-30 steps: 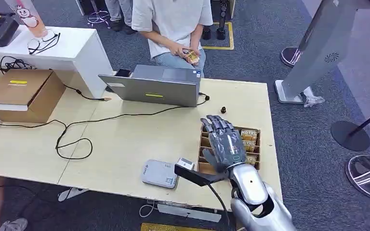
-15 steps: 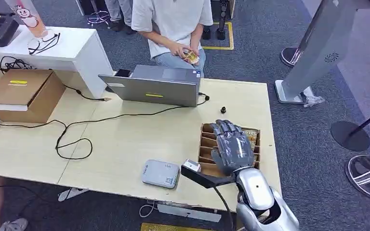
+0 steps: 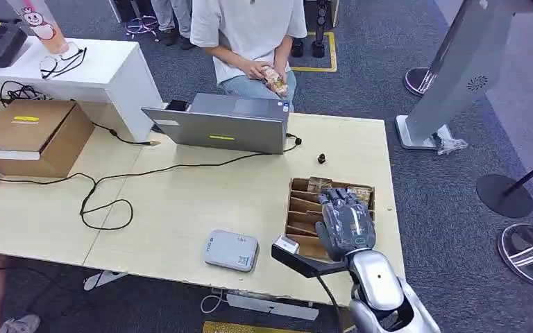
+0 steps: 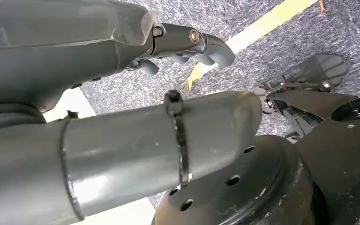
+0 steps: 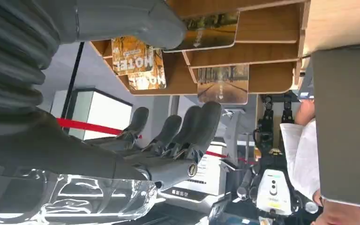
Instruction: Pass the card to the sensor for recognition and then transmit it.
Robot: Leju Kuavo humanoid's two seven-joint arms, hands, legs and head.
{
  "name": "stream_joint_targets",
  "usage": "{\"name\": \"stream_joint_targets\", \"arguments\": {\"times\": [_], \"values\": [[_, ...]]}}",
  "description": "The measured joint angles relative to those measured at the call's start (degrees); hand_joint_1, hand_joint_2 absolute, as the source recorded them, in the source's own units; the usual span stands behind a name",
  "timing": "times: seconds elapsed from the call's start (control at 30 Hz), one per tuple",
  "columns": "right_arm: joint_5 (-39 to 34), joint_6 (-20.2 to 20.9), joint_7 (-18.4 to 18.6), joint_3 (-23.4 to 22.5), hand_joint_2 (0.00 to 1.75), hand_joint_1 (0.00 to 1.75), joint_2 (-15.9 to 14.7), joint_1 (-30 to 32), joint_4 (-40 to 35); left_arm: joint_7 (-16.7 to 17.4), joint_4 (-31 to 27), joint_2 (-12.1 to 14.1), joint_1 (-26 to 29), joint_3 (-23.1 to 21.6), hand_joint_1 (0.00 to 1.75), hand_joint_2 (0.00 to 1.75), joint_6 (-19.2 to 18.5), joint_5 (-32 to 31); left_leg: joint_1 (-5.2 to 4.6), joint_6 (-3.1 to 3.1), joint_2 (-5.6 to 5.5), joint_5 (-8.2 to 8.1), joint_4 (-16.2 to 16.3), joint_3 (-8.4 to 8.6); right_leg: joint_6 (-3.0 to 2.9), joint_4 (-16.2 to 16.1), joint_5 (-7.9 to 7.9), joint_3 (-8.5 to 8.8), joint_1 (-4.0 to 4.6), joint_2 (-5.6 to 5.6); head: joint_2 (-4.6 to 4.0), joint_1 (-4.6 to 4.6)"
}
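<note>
Fingers (image 3: 339, 200) of right hand (image 3: 345, 223) hide card box (image 3: 298, 211) slots.

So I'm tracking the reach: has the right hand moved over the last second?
Yes. The right hand has drawn back toward the robot, away from the laptop, over the card box.

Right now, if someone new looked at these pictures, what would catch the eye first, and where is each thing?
The robot's right hand hangs over the wooden card rack near the table's right front corner, fingers spread and holding nothing, with hotel cards standing in the slots. Left of the rack lies a flat grey card sensor. At the table's far edge an open grey laptop sits before a seated person holding cards.
</note>
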Motion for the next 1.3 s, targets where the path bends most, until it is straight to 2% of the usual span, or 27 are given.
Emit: {"name": "stream_joint_targets", "arguments": {"times": [0.03,0.17,0.53,0.57,0.93,1.13,1.3], "values": [[0.0,0.0,0.0,0.0,1.75,0.77,0.0,0.0,0.1,0.0,0.0,0.0,0.0,0.0,0.0,0.0,0.0,0.0,0.0,0.0,0.0,0.0,0.0,0.0,0.0,0.0,0.0,0.0,0.0,0.0,0.0,0.0],[0.0,0.1,0.0,0.0,1.75,0.66,-0.1,0.1,0.3,-0.1,0.0,0.0,0.0,0.1,0.0,0.0,0.0,-0.1,0.0,0.0,0.0,0.0,0.0,0.0,0.0,0.0,0.0,0.0,0.0,0.0,0.0,0.0],[0.0,0.5,-0.2,0.2,1.75,0.7,-0.1,0.0,1.4,-0.2,0.0,0.0,0.0,0.5,0.0,0.0,0.0,-0.4,0.0,0.0,0.0,0.0,0.0,-0.02,0.0,0.0,0.0,0.0,0.0,0.0,0.0,0.0],[0.0,0.6,-0.2,0.3,1.75,0.65,-0.1,-0.1,1.6,-0.2,0.0,0.0,0.0,0.6,0.0,0.0,0.0,-0.4,0.0,0.0,0.0,0.0,0.0,-0.02,0.0,0.0,0.0,0.0,0.0,-0.01,0.0,0.0],[-0.3,1.0,-0.3,0.9,1.75,0.77,0.0,-1.3,3.9,-0.2,0.0,0.0,0.0,1.0,0.0,0.0,-0.1,-0.9,0.0,0.0,-0.01,0.0,0.0,-0.02,0.0,0.0,0.0,0.0,0.0,-0.01,0.0,0.0],[-0.4,1.1,-0.5,1.2,1.75,0.79,0.2,-1.9,4.8,-0.2,0.0,0.0,0.0,1.1,0.0,0.0,-0.1,-1.1,0.0,0.0,-0.01,0.0,0.0,-0.02,0.0,0.0,0.0,0.0,0.0,-0.01,0.0,0.0],[-0.5,1.2,-0.5,1.3,1.75,0.73,0.5,-2.1,4.8,-0.3,0.0,0.0,0.0,1.2,0.0,0.0,-0.1,-1.2,0.0,0.0,-0.01,0.0,0.0,-0.03,0.0,0.0,0.0,0.0,0.0,-0.01,0.0,0.0]]}}
